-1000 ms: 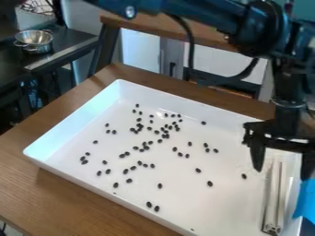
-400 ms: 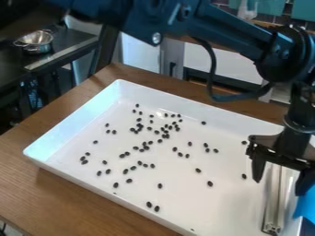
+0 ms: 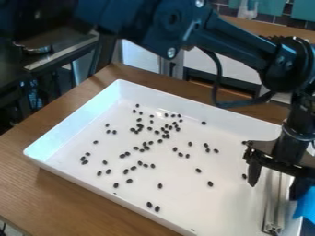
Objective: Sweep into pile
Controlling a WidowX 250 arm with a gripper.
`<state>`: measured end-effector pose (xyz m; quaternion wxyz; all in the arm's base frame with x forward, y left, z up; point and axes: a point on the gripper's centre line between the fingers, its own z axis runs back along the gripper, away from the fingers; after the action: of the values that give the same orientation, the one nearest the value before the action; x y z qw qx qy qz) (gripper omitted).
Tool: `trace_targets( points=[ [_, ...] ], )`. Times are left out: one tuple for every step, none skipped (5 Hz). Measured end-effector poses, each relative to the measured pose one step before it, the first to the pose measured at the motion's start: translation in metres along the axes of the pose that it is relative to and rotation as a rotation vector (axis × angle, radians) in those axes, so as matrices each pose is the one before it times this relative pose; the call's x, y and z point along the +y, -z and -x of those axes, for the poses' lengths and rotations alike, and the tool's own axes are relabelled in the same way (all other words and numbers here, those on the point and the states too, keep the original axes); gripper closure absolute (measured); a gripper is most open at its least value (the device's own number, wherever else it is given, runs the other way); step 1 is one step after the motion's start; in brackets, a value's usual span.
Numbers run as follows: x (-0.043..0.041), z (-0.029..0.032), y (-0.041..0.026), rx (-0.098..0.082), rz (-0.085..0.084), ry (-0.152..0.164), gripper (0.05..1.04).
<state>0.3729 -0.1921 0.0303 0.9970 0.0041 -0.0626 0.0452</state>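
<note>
- Beans (image 3: 166, 136): small, dark, glossy-looking ovals, loose on the floor of the white tray (image 3: 215, 209).
- Taking the tray as a dial, they lie thickest just off the middle toward 12 o'clock, some touching; looser groups sit toward 9, a pair toward 6, and single ones toward 3.
- Bar (image 3: 273, 207): pale, slim and straight, with a hollowed end; it lies on the tray's floor at 4 o'clock, its length running roughly from 12 to 6.
- Arm (image 3: 230, 37): comes in from 11 o'clock of the view, slants over to 2, then bends down.
- Gripper (image 3: 277, 180): hangs at about 3 o'clock of the view, set wide, its fingertips well apart on either side of the bar's far part.
</note>
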Motion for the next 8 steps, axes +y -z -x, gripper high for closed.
trace_targets(
  points=[
    [0.00129, 0.00275, 0.00028, 0.0387, 0.0243, 0.0004, 0.41],
    [0.01155, -0.00308, 0.00234, 0.0276, 0.0167, -0.0074, 0.697],
    [0.01171, -0.00073, 0.00055, 0.0178, 0.0073, 0.0023, 0.718],
    [0.01329, -0.0018, 0.00253, -0.0084, 0.0019, 0.0026, 0.719],
    [0.01542, -0.00238, 0.00245, -0.0161, -0.0038, -0.0045, 0.719],
    [0.02832, 0.00103, -0.00041, 0.0067, -0.0096, -0.0039, 0.719],
    [0.03097, 0.00703, -0.00135, 0.002, -0.0059, -0.0125, 0.719],
    [0.02715, 0.00255, -0.00118, 0.015, -0.0059, 0.0073, 0.719]
  ],
)
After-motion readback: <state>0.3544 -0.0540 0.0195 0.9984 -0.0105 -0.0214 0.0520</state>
